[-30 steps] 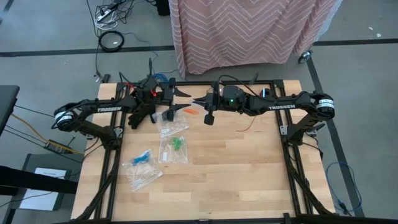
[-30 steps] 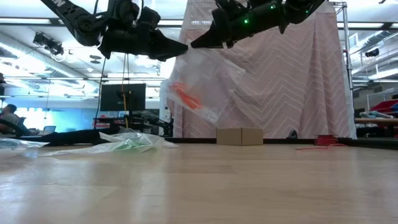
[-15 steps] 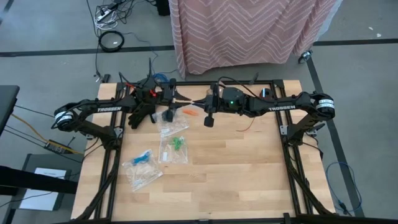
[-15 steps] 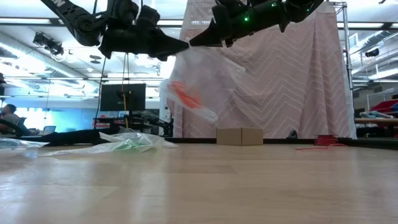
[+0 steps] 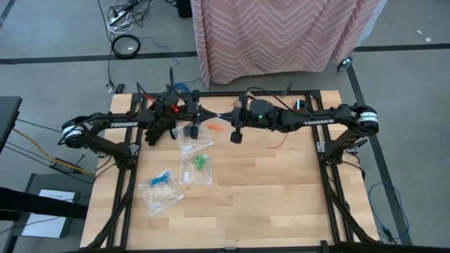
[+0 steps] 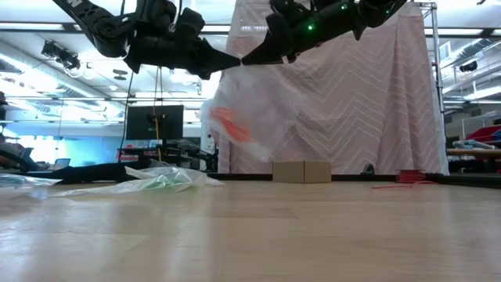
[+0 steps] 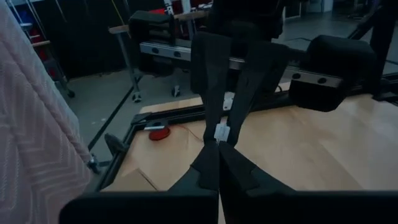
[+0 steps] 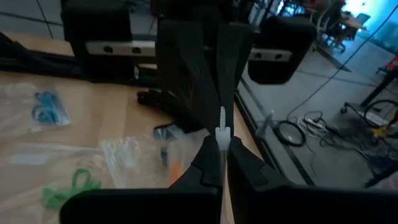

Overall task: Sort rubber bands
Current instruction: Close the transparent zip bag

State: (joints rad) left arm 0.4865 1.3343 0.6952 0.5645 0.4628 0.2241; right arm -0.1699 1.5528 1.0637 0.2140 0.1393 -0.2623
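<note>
A clear zip bag [image 6: 258, 106] with orange rubber bands [image 6: 229, 124] inside hangs high over the table's far middle. My left gripper [image 5: 209, 115] and my right gripper [image 5: 226, 115] meet tip to tip above it, both shut on its top edge. On the table lie a clear bag with green rubber bands [image 5: 200, 162], one with blue rubber bands [image 5: 161, 178] and another clear bag [image 5: 194, 146]. My left gripper pinches the bag's top edge [image 7: 221, 132] between its two fingertips, coming level from the table's left. The bag hangs below the fingers, clear of the table. My right gripper pinches the same top edge [image 8: 222, 131] between its fingertips, right against the left gripper's tips. It comes from the table's right, slanting a little downward. The bag [image 8: 146, 155] hangs slack below the fingers.
A black bundle [image 5: 160, 129] lies under the left arm at the far left. A red cord [image 5: 281, 143] lies under the right arm. Bare wood spreads over the table's near half and right side [image 5: 281, 190].
My left gripper has shut on the bag's top edge, right beside my right gripper's tips. The hanging bag has bunched up and swung a little, and both arms have stayed in place.
</note>
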